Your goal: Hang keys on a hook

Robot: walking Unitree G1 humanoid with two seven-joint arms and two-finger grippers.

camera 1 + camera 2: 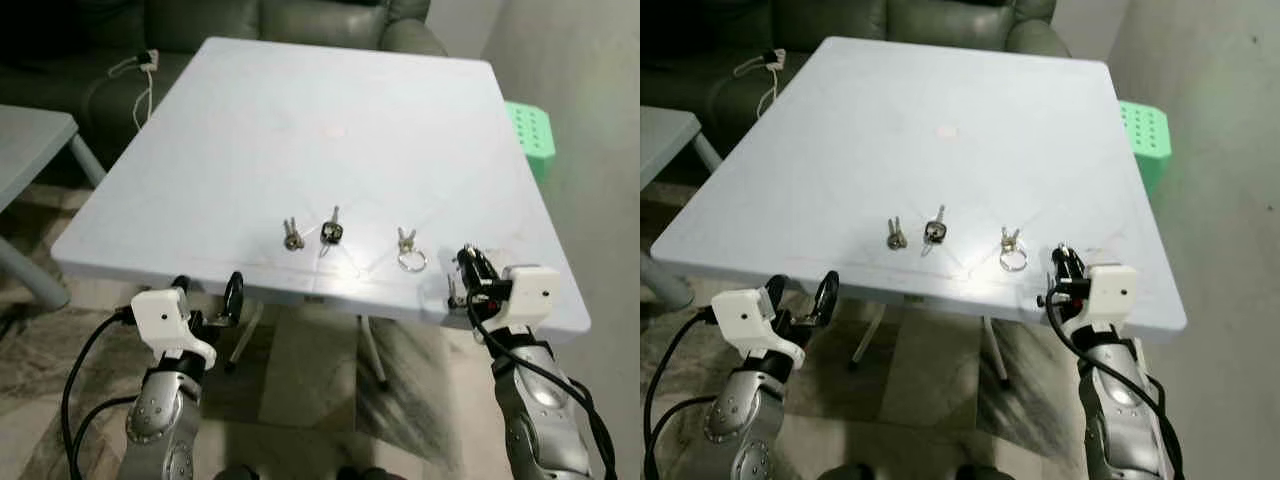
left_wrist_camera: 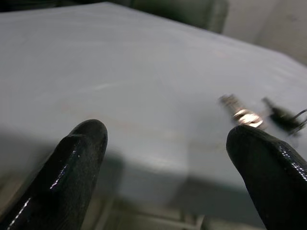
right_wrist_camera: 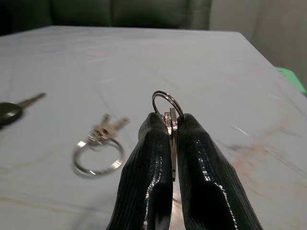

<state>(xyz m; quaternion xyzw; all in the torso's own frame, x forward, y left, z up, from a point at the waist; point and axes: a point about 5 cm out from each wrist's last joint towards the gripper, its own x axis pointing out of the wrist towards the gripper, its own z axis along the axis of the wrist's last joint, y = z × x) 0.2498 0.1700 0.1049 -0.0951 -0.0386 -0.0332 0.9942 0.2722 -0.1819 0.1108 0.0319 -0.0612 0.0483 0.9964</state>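
While pinched in right hand point(image 3: 171, 139), keys point(image 3: 169, 117) show silver ring.

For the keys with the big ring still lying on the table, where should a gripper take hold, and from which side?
Probably the ring itself. It lies flat on the table, facing the near edge, with its two keys fanned out beyond it. Coming from above, one finger inside the loop and one outside, would pinch the wire. The right gripper is nearest but already shut on another key set.
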